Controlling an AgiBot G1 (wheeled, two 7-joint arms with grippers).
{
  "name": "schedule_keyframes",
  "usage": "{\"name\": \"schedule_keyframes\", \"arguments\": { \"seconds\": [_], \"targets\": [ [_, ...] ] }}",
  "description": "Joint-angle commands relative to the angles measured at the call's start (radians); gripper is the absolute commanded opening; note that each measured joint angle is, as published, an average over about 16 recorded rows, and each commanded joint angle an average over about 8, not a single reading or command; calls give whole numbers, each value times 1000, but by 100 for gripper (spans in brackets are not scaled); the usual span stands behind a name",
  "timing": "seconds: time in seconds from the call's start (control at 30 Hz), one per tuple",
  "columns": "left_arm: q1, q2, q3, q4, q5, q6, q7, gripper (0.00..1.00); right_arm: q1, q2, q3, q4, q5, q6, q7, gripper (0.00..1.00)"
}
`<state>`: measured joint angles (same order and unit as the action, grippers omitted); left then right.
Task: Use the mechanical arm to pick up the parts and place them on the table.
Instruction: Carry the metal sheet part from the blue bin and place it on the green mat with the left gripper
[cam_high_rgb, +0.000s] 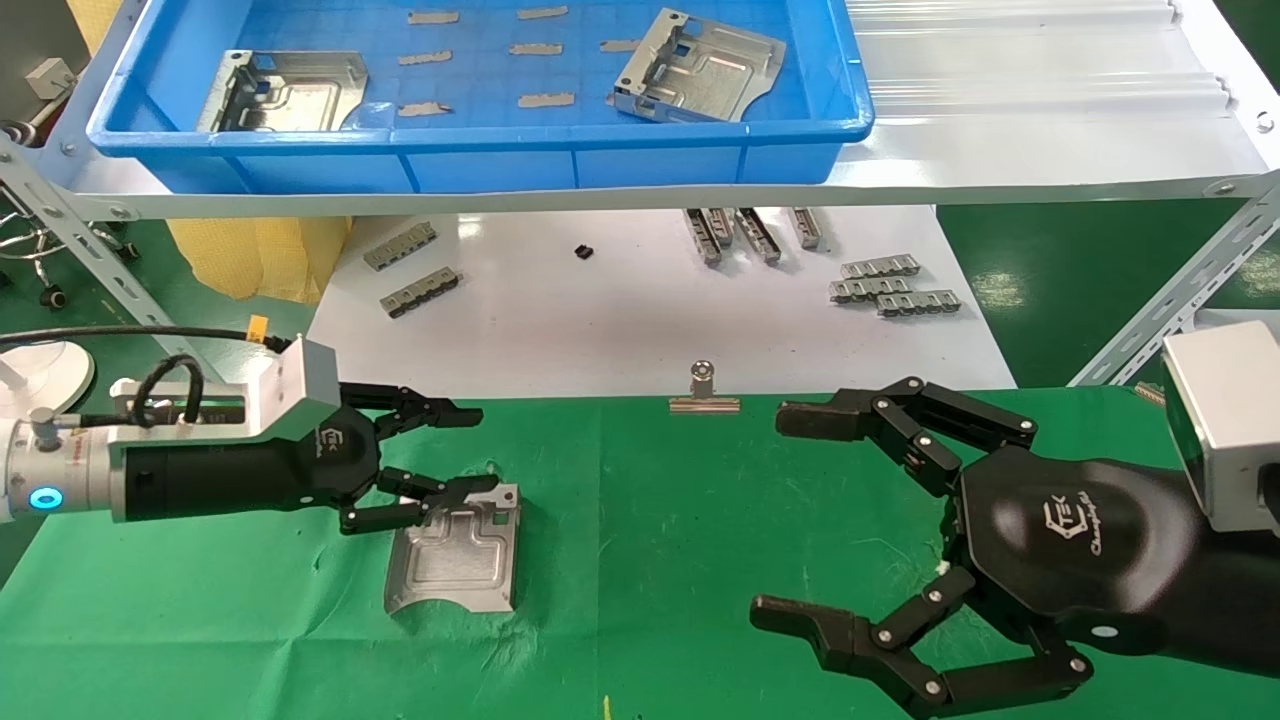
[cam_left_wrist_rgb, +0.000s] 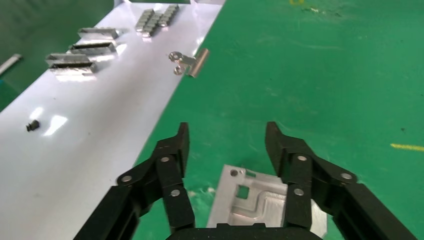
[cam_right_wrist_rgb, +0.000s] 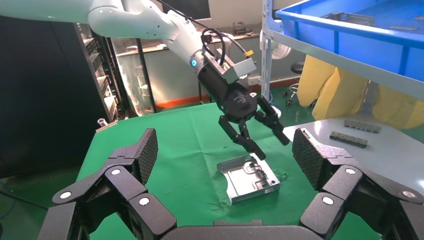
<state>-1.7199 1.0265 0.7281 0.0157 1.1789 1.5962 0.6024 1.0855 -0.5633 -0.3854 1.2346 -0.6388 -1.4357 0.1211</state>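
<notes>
Nearest our head camera, the right gripper (cam_high_rgb: 800, 515) hangs with its black fingers spread wide and nothing between them, well apart from the work. One silver part (cam_high_rgb: 455, 550) lies flat on the green table (cam_high_rgb: 650, 520), directly under the left gripper (cam_high_rgb: 440, 455), whose fingers are also spread; its lower fingertips (cam_high_rgb: 470, 490) sit over the plate's far edge, and we cannot tell whether they touch it. Our left wrist view shows the plate (cam_left_wrist_rgb: 260, 200) framed between the two open fingers (cam_left_wrist_rgb: 172, 155), something the head view leaves unclear. Our right wrist view alone shows the left gripper (cam_right_wrist_rgb: 257, 137) from the front, raised above the plate (cam_right_wrist_rgb: 247, 177) with a visible gap. Beyond the left gripper's fingertips, a silver binder clip (cam_high_rgb: 704, 392) holds the cloth edge. Farther out, small grey strips (cam_high_rgb: 410, 270) lie on the white board (cam_high_rgb: 620, 320), and two more parts (cam_high_rgb: 285, 92) (cam_high_rgb: 698, 68) rest in the blue tray (cam_high_rgb: 480, 130) above. White logos mark both palms; the right one's lettering (cam_high_rgb: 1075, 525) is too slanted for us to read.
</notes>
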Motion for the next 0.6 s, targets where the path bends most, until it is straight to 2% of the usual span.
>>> {"name": "schedule_keyframes", "arguments": {
  "seconds": [0.03, 0.3, 0.6],
  "targets": [
    [18, -5, -18, 18, -26, 4, -33, 100, 0, 0, 0, 0, 0, 0, 0, 100],
    [19, -10, -17, -14, -22, 0, -27, 100, 0, 0, 0, 0, 0, 0, 0, 100],
    [101, -63, -74, -180, -79, -12, -127, 100, 0, 0, 0, 0, 0, 0, 0, 100]
  ]
}}
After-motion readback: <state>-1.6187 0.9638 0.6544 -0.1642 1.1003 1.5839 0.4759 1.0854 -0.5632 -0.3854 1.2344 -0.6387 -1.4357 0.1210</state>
